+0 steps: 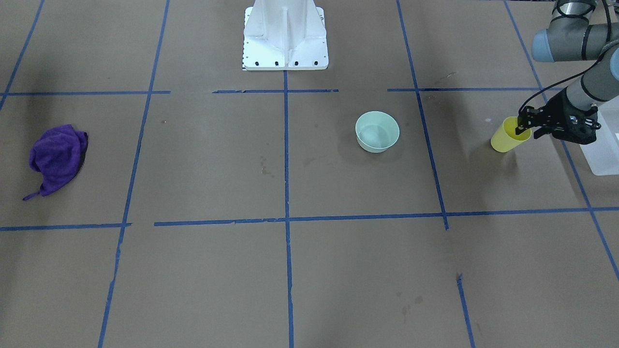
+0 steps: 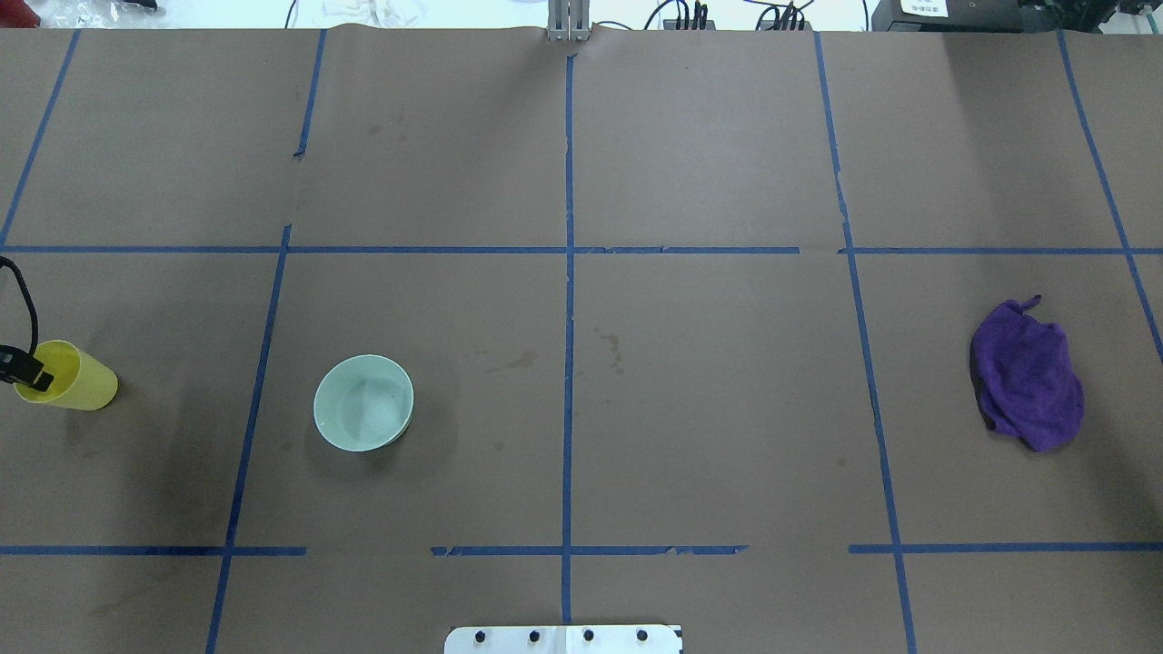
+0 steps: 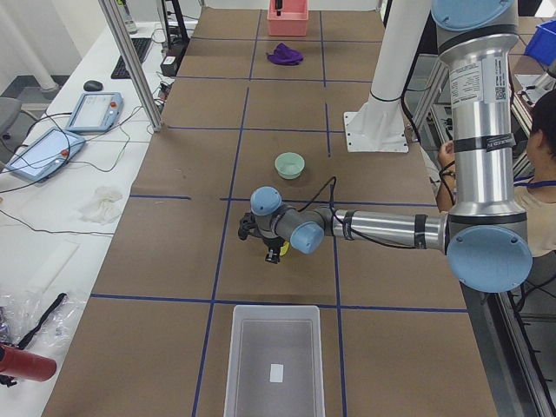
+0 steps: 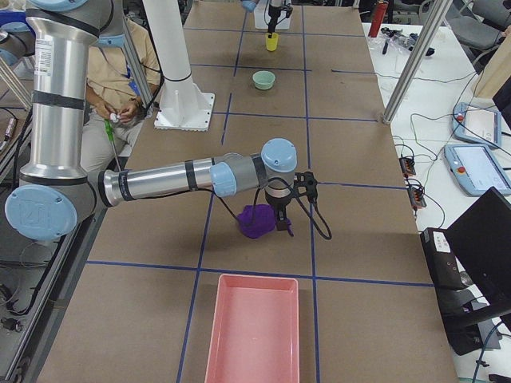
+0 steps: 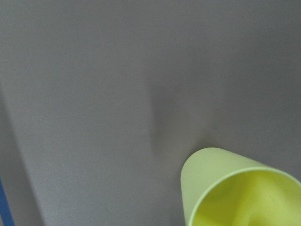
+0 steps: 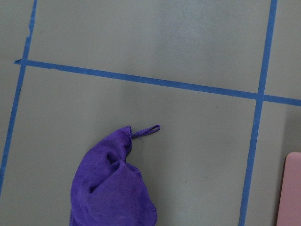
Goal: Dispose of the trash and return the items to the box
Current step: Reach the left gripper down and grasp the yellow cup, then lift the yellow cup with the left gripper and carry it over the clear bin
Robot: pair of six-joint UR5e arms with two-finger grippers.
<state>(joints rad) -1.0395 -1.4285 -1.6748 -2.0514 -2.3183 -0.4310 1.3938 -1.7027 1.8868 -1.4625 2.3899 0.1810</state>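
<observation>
The yellow cup (image 1: 507, 139) is tilted at the table's left end, with its mouth toward my left gripper (image 1: 527, 130). That gripper is closing on the cup's rim, one finger inside the cup. The cup also shows in the overhead view (image 2: 73, 377) and fills the lower right of the left wrist view (image 5: 240, 188). The frosted white box (image 3: 276, 365) stands just beyond the cup, and its corner shows in the front view (image 1: 602, 154). My right gripper (image 4: 283, 217) hangs right beside a purple cloth (image 4: 255, 222); it is open.
A mint green bowl (image 2: 363, 402) stands upright between the cup and the table's middle. The purple cloth (image 2: 1027, 377) lies crumpled at the right end. A pink tray (image 4: 254, 327) sits beyond it. The robot's white base (image 1: 285, 34) stands at mid-table.
</observation>
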